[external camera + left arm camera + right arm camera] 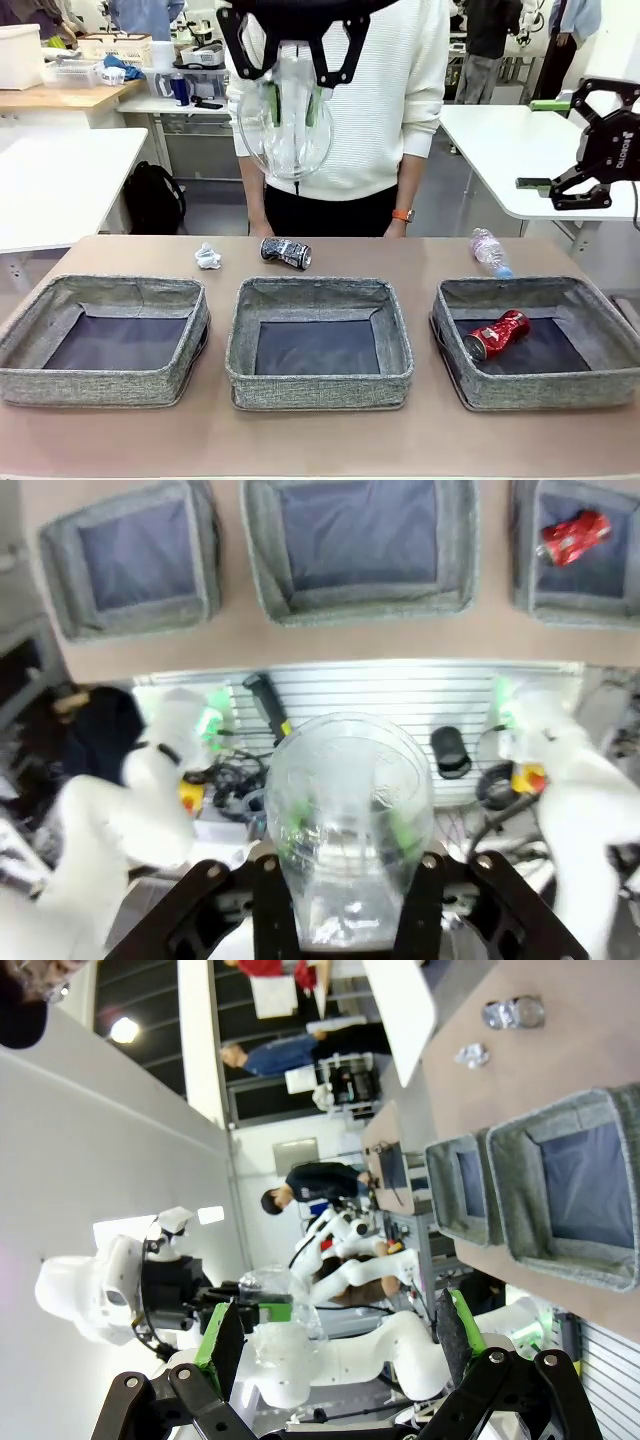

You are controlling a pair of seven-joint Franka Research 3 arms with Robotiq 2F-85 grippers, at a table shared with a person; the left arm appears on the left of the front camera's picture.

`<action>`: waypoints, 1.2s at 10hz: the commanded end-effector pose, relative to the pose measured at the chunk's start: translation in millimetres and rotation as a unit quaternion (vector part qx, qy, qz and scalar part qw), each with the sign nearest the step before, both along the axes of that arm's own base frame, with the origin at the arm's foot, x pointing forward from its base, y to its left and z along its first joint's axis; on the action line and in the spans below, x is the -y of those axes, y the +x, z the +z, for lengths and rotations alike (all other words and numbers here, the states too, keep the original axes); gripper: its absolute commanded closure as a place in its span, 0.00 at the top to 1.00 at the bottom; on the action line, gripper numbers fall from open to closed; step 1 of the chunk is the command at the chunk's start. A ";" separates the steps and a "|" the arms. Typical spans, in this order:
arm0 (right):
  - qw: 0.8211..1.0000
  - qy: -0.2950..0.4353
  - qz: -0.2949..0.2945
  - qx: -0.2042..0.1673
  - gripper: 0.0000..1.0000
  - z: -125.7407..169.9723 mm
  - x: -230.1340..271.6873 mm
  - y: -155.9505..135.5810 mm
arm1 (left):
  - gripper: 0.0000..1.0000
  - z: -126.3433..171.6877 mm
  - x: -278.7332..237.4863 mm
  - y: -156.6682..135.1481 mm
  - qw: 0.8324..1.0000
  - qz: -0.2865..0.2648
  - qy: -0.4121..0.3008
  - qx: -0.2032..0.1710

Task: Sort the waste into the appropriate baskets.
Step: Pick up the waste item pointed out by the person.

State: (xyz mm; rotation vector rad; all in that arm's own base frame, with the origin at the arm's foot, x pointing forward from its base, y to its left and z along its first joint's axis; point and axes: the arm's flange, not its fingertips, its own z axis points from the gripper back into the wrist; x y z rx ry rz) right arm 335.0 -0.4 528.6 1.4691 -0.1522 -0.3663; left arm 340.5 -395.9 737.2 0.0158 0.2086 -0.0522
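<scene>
Beyond the baskets (100,385), a white paper wad (208,257), a crushed black-and-white can (286,252) and a clear bottle (490,250) lie on the brown counter (320,440). A crushed red can (497,334) lies in the right basket (600,385). Left jaws, raised high above the counter, grip the clear plastic cup (288,150). Right jaws stand wide open, empty.

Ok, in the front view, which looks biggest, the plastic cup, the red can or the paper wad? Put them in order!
1. clear plastic cup, though it is up in the air and maybe nearer the camera, so I'm unsure
2. crushed red can
3. white paper wad
</scene>
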 end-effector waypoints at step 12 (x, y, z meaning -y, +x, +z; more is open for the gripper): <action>1.000 0.013 -0.006 -0.005 1.00 3.8 -3.4 1.3 | 0.33 5.9 2.8 0.1 1.000 -0.007 0.004 -0.012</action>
